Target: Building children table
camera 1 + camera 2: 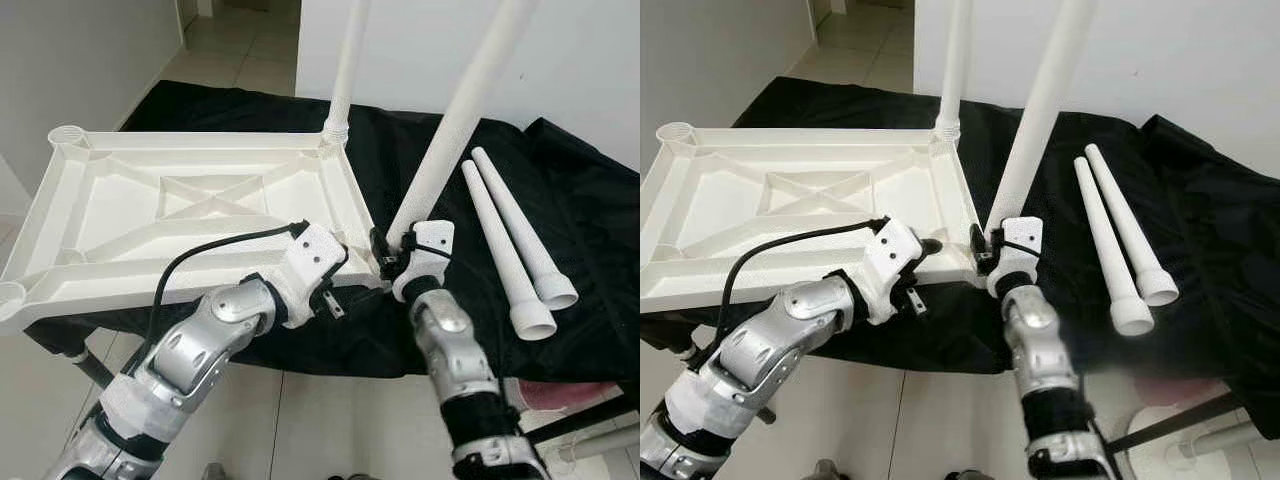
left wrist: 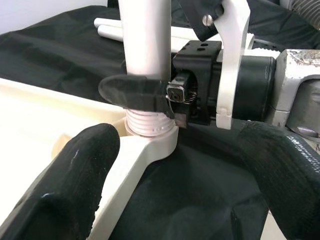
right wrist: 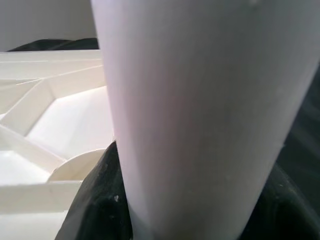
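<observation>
The white tabletop [image 1: 120, 200] lies upside down on a black cloth [image 1: 560, 200]. One white leg [image 1: 345, 70] stands in its far right corner socket. My right gripper [image 1: 392, 250] is shut on a second leg [image 1: 455, 130], which leans slightly right. That leg's threaded end [image 2: 147, 122] sits in the near right corner socket [image 2: 160, 142]. My left gripper [image 2: 175, 150] is open, its fingers [image 2: 75, 185] wide apart on either side of that corner, one over the tabletop's rim. Two loose legs [image 1: 505, 250] lie side by side on the cloth to the right.
The clothed surface ends just in front of my arms, with pale floor [image 1: 330, 420] below. A white wall [image 1: 580, 60] stands behind the cloth. Something pink [image 1: 560, 395] and a white frame [image 1: 600, 440] sit low at the right. A black cable [image 1: 200, 255] loops over my left arm.
</observation>
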### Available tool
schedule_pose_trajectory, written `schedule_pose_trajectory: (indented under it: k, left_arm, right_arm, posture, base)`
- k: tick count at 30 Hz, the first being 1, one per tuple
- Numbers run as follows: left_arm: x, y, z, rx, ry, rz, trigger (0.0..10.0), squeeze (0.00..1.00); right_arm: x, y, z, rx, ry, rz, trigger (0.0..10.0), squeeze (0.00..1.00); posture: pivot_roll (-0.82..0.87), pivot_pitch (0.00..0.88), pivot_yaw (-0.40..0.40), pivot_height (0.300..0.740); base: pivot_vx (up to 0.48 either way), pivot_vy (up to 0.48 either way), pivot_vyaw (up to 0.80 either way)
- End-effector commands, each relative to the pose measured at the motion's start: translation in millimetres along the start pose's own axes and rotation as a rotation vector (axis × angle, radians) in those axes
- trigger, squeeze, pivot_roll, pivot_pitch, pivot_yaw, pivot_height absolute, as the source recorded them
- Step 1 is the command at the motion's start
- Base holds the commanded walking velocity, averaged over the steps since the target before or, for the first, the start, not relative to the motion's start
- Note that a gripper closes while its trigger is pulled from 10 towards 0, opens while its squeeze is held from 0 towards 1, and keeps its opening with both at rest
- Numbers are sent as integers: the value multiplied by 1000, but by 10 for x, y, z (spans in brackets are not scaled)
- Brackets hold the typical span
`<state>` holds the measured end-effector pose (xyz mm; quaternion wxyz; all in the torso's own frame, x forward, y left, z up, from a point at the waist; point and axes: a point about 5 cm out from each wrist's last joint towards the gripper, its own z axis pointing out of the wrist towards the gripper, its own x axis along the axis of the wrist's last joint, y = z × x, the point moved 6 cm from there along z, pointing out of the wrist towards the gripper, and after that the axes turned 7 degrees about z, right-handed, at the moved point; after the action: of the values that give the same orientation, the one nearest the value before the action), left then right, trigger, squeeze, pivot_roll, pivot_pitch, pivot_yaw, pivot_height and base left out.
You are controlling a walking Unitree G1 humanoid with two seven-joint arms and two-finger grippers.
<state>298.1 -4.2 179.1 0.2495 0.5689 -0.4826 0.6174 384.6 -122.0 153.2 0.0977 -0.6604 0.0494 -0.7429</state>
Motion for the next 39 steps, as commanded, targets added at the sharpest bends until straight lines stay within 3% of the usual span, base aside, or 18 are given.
schedule_pose_trajectory:
  k: [1,8,9,11,14,15,24,25,26,29,34,39]
  left_arm:
    - [-21,106,-11,-80,-2,2,10000,0]
    - [-63,118,-37,-83,-17,-7,10000,0]
    - [-70,138,-52,-94,-18,-9,10000,0]
    - [-75,141,-50,-97,-20,-12,10000,0]
    - [-74,140,-52,-101,-18,-9,10000,0]
    - [-78,135,-44,-102,-19,-9,10000,0]
    - [-79,101,16,-104,-14,-5,10000,0]
    - [-70,115,28,-105,-11,-8,10000,0]
    - [-65,125,37,-106,-8,-10,10000,0]
    - [-63,139,44,-107,-7,-12,10000,0]
    - [-60,169,54,-112,-7,-11,10000,0]
    - [-69,165,58,-111,-10,-9,10000,0]
  right_arm:
    - [-207,214,-106,-125,-74,14,10000,0]
    - [-324,125,-289,-268,-100,92,10000,0]
    - [-302,15,-308,-230,-93,84,10000,0]
    - [-262,-24,-324,-211,-80,82,10000,0]
    - [-195,11,-341,-209,-52,80,10000,0]
    - [-155,50,-336,-200,-31,83,10000,1000]
    - [85,180,-230,-86,29,19,10000,1000]
    - [87,198,-219,-49,17,16,10000,384]
    - [90,204,-210,-13,10,9,10000,0]
    - [83,201,-208,23,-2,5,10000,0]
    - [52,80,-171,249,-43,-51,10000,0]
    - [-4,49,-162,321,-67,-89,10000,0]
  posture:
    - [42,59,-78,740]
    - [28,63,-69,740]
    - [27,64,-66,740]
    - [17,68,-60,740]
    - [12,70,-59,740]
    - [1,71,-57,740]
    - [-33,67,-44,740]
    - [-35,68,-40,740]
    - [-33,70,-38,740]
    - [-33,70,-38,740]
    - [-25,69,-33,740]
    - [-19,64,-35,740]
  base:
    - [0,0,0]
    - [0,0,0]
    - [0,0,0]
    - [0,0,0]
    - [0,0,0]
    - [0,0,0]
    - [0,0,0]
    - [0,0,0]
    - [0,0,0]
    - [0,0,0]
    - [0,0,0]
    - [0,0,0]
